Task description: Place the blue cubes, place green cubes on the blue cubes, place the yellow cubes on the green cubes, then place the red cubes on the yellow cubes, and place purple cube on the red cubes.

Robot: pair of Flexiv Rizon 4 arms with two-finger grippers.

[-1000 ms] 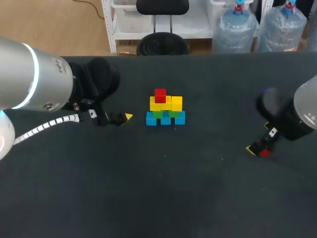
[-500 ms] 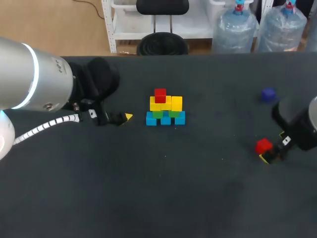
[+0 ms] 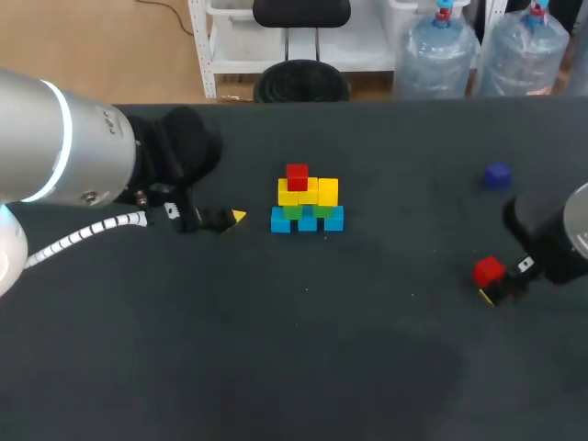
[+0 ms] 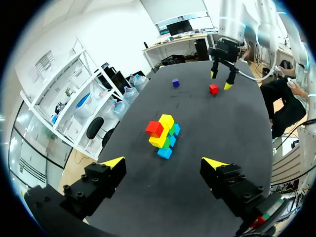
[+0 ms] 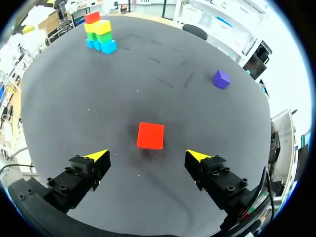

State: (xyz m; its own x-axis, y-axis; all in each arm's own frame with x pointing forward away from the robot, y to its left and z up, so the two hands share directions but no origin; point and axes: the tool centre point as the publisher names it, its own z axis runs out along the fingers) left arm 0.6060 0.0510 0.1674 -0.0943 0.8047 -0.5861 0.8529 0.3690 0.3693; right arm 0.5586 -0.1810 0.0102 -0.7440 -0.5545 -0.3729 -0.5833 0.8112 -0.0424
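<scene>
A cube stack (image 3: 308, 204) stands mid-table: blue cubes at the base, green above them, yellow above those, and one red cube (image 3: 297, 176) on the top left. A loose red cube (image 3: 489, 270) lies at the right, on the table just ahead of my open right gripper (image 5: 148, 156) and centred between its fingers without touching them (image 5: 150, 135). The purple cube (image 3: 498, 175) sits farther back on the right (image 5: 221, 78). My left gripper (image 3: 231, 219) is open and empty, left of the stack (image 4: 164, 134).
The dark table (image 3: 303, 349) is bare between the stack and the loose red cube and along its front. In the left wrist view my right gripper (image 4: 222, 79) hangs over the far end beside the red cube (image 4: 213, 89).
My right arm has drawn back to the right and toward the front, uncovering the purple cube and leaving the red cube in plain sight on the table. The left arm has not moved.
</scene>
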